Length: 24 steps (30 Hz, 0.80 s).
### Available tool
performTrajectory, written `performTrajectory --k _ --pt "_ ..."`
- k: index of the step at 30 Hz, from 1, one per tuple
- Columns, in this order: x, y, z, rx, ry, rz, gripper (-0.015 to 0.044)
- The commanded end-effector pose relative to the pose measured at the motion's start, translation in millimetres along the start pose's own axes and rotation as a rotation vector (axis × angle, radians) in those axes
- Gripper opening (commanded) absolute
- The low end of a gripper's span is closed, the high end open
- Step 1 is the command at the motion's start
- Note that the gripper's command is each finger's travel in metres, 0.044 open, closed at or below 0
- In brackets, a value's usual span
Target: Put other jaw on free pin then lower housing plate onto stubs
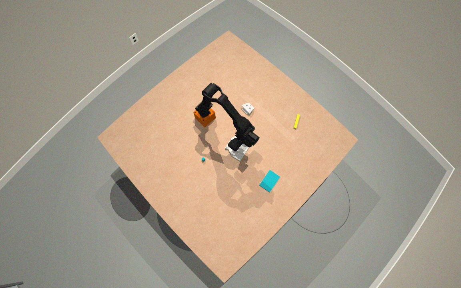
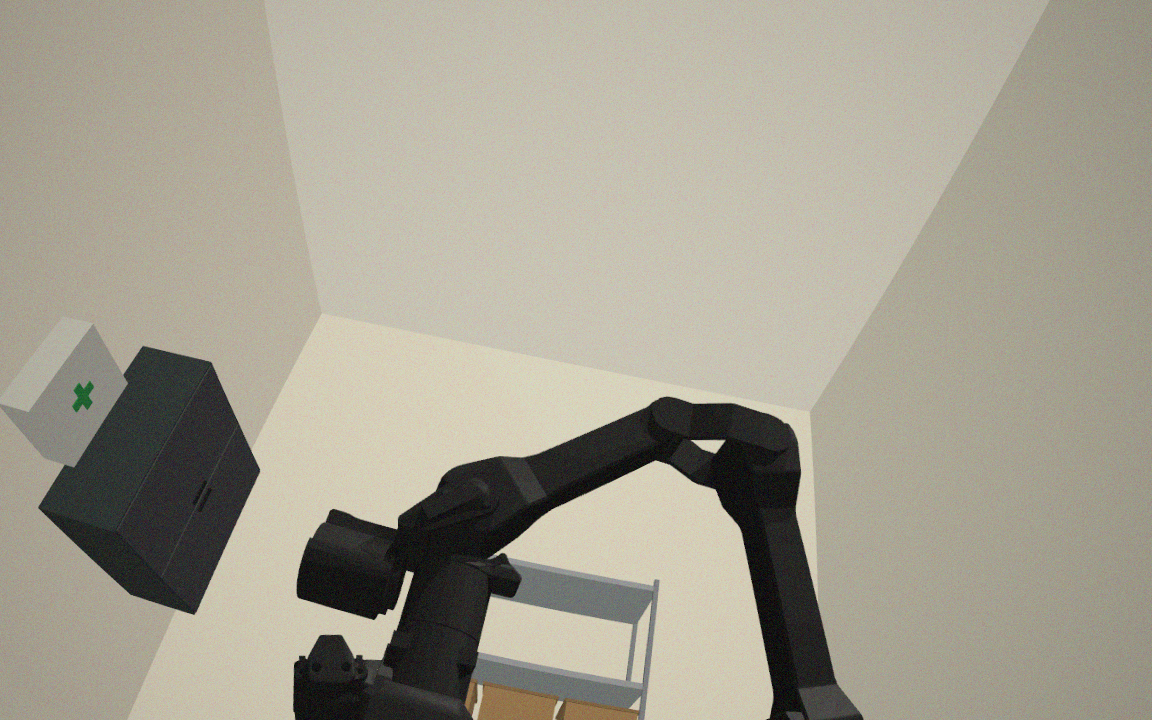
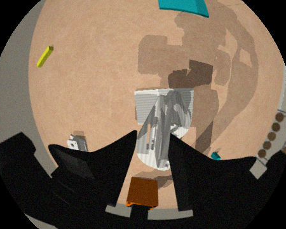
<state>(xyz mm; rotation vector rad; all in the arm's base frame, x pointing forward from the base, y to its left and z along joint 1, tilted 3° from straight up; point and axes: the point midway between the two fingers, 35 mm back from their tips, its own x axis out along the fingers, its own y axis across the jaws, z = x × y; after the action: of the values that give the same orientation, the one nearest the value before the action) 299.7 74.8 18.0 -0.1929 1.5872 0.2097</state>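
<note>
My gripper (image 3: 152,135) is shut on a white gear jaw (image 3: 162,143), which stretches from between the fingertips over the white base (image 3: 143,109) (image 1: 239,156). Its rounded toothed end is nearest me in the wrist view. The held jaw hides most of the base, both pins and the mesh, so whether it touches a pin cannot be told. White curved parts in shadow show at its right; the other jaw cannot be made out clearly. The white housing plate (image 1: 247,107) (image 3: 73,144), with round holes, lies apart on the table, beyond the left finger in the wrist view.
A cyan block (image 1: 270,180) (image 3: 183,5) lies beyond the base. A small cyan cube (image 1: 203,159) (image 3: 215,156) and a yellow stick (image 1: 296,121) (image 3: 45,56) lie to either side. My orange arm mount (image 1: 204,117) (image 3: 143,191) stands behind. The lower part of the arm is out of view in the exterior view.
</note>
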Motion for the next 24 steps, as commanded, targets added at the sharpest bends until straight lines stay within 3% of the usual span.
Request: performTrajectory --k 1,24 --pt "-0.3 0.9 0.3 0.005 0.001 0.004 0.0134" --pt "25.5 1.0 1.2 0.006 0.001 0.004 0.0134"
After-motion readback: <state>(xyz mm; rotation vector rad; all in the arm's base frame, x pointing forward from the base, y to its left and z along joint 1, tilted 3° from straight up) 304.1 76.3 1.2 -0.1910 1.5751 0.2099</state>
